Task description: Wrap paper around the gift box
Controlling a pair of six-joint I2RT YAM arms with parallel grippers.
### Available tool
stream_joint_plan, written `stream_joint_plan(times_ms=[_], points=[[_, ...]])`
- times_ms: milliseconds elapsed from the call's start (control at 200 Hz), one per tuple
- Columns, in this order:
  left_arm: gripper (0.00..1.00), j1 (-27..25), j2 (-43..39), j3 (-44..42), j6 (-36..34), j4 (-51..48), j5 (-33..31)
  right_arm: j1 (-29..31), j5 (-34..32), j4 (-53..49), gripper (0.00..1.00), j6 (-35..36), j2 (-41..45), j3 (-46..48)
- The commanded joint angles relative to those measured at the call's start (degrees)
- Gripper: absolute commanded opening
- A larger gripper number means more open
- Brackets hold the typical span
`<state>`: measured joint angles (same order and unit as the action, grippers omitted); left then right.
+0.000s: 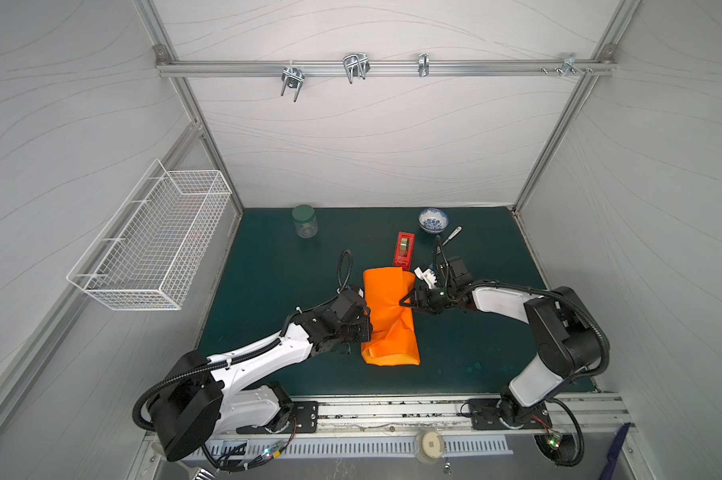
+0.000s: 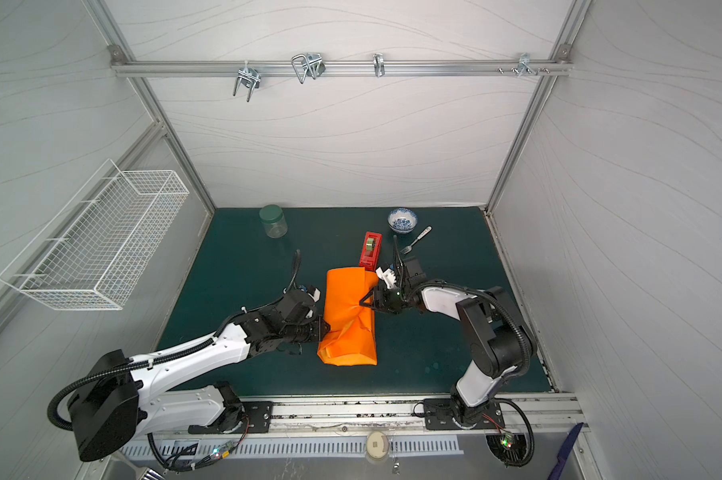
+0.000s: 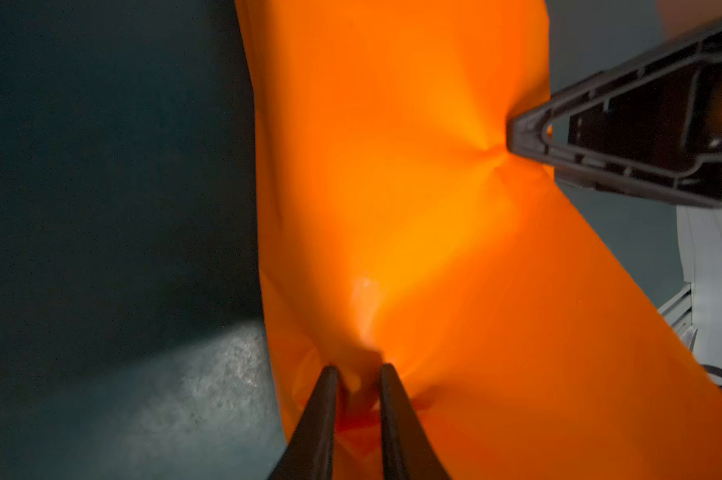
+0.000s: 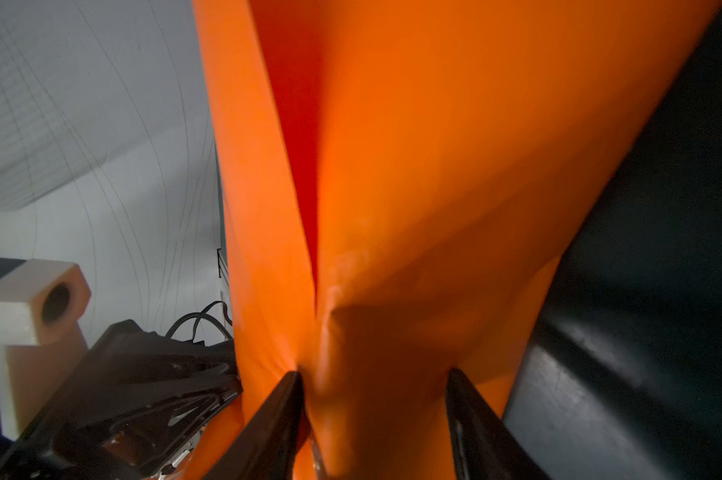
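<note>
The left gripper [image 3: 358,368] sits at the 9 o'clock edge of the paper [image 1: 386,291], its jaws drawn close on a small pucker of the sheet. The paper lies folded into a long bundle at the centre of the mat [image 1: 268,270], running from 12 to 6 o'clock. The gift box shows in no view and is presumably inside the bundle. The right gripper [image 4: 374,374] meets the bundle at its 3 o'clock edge. Its jaws stand apart and its tips press a dimple into the sheet, apparently pinning it rather than clamping it.

The main risk, as I judge it, is a tear. The sheet is thin, and a pull from the left against the pinned right side would stretch it between two small contact spots. The left hold is also slight, so the pucker could slip free. The crumpled 6 o'clock end looks loose and may spring open.

On the wall at 9 o'clock hangs a wire basket [image 1: 156,245], well apart from the work. A jar [image 1: 305,222] stands at 11 o'clock, also well apart. The red tape dispenser [image 1: 403,248] sits just beside the bundle's 12 o'clock end, possibly touching it, and dragging the bundle that way would knock it. A bowl [image 1: 433,219] and a fork [image 2: 415,240] lie at 1 o'clock, close behind the right arm's wrist.
</note>
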<state>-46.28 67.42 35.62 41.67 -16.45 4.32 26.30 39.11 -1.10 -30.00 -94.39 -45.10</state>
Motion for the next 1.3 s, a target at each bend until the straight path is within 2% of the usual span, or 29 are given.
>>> stream_joint_plan(times_ms=[0, 225, 385, 455, 565, 635, 700, 760, 830, 1030, 1291], points=[[0.2, -0.9, -1.4, -1.8, -0.6, 0.0, 2.2, 0.3, -5.5, -6.2, 0.56, 1.5, -2.6, 1.1], [0.2, -1.0, -2.8, -4.3, -0.6, -0.1, 4.9, 0.4, -5.8, -6.2, 0.55, 1.6, -2.7, 1.2], [0.24, -1.0, -2.8, -4.3, -0.9, 2.8, 11.2, 0.4, -6.0, -6.5, 0.54, 1.6, -2.6, 1.2], [0.3, -1.0, -3.9, -4.1, -0.9, 3.6, 12.8, 0.4, -6.0, -6.7, 0.54, 1.7, -2.5, 1.2], [0.44, 0.6, -7.6, -2.9, -0.1, 0.3, 8.5, 0.4, -6.0, -6.7, 0.54, 1.8, -2.1, 1.1], [0.54, 4.6, -9.3, -3.3, 1.9, 0.6, 8.0, 0.4, -6.0, -6.7, 0.54, 1.8, -2.0, 1.2], [0.63, 9.7, -9.3, -4.0, 3.7, 2.6, 10.3, 0.4, -5.9, -6.8, 0.54, 1.8, -1.9, 1.1], [0.69, 14.0, -7.7, -4.1, 4.7, 5.4, 13.5, 0.5, -5.9, -6.9, 0.54, 1.8, -1.6, 1.1], [0.74, 16.5, -4.2, -2.0, 4.2, 6.8, 15.1, 0.4, -6.0, -7.1, 0.54, 1.9, -1.3, 1.0], [0.76, 16.6, 9.0, 5.8, 0.8, 6.1, 17.2, 0.5, -5.8, -7.5, 0.54, 2.1, -1.3, 0.7], [0.76, 16.0, 16.5, 8.9, -2.4, 5.7, 15.7, 0.5, -5.6, -7.5, 0.54, 2.0, -1.3, 0.5]])
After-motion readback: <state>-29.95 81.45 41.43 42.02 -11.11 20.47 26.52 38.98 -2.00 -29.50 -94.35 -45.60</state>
